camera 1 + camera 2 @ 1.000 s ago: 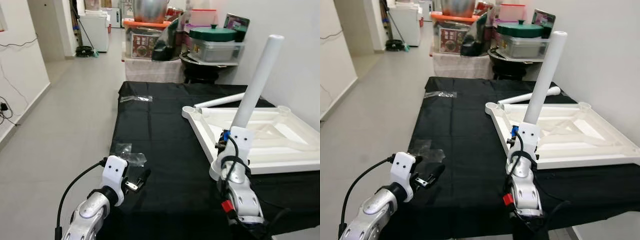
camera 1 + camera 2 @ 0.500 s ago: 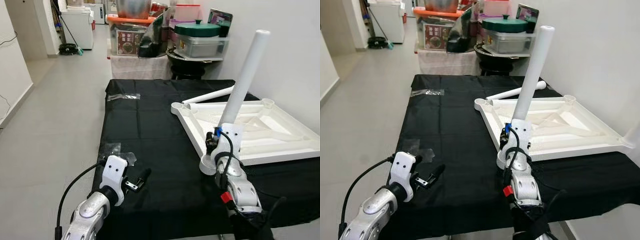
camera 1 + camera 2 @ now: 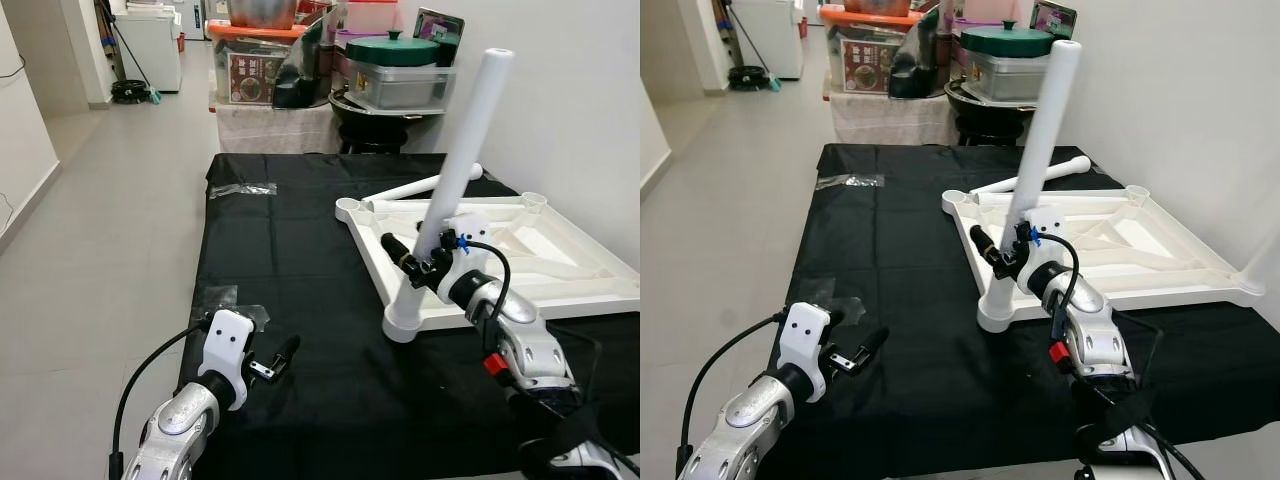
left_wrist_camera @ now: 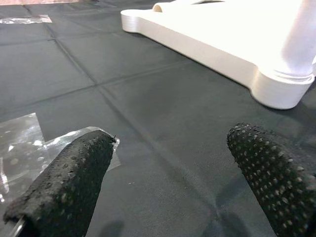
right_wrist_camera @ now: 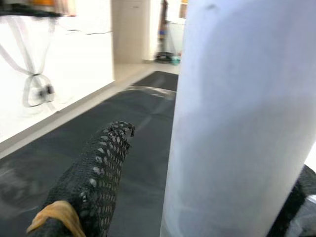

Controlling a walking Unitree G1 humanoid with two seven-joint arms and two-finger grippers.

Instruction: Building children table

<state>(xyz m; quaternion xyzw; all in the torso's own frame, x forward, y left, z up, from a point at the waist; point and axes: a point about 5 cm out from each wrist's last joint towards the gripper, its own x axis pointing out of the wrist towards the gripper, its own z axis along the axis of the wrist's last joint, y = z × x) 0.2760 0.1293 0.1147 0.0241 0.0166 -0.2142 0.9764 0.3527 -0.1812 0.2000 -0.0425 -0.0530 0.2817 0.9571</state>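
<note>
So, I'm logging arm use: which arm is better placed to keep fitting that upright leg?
Right. The right gripper is already around the upright leg at the tabletop's corner; the left gripper hovers open over the black cloth.

Open end effector (image 4: 168,182) above black cloth (image 4: 148,89)

A white square tabletop (image 3: 560,262) lies upside down at centre right of the frame, its ribbed underside facing up, with round sockets at the corners. One white round leg (image 3: 455,195) stands in the near-left corner socket, leaning slightly right. A second white leg (image 3: 420,190) lies flat beside the tabletop's far edge.
</note>
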